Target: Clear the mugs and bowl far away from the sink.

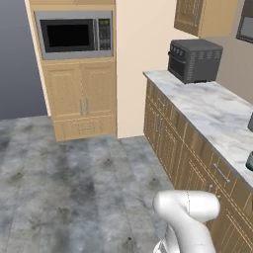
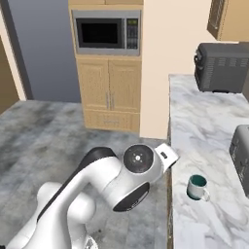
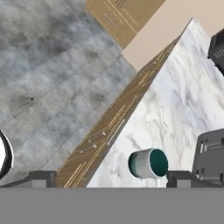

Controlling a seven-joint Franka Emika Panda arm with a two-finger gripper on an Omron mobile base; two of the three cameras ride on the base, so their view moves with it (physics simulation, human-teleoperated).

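Item: white cylindrical mug w/ dark teal inside [image 2: 197,187], upright on white-grey marble counter [image 2: 204,126], near its front edge, just beside a grey toaster [image 2: 241,150]; not yet picked up. Two-finger gripper [image 3: 111,177] above it, fingers [image 3: 43,178] wide apart, empty. Bowl, sink: location unknown. Judged: task at early stage.

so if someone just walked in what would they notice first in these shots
Probably the big white robot arm folded low beside the marble counter, with a lone white mug standing upright near the counter's front edge. Next, the black toaster oven at the counter's far end against the wall, and the built-in microwave in the tall wooden cabinet across the grey floor.
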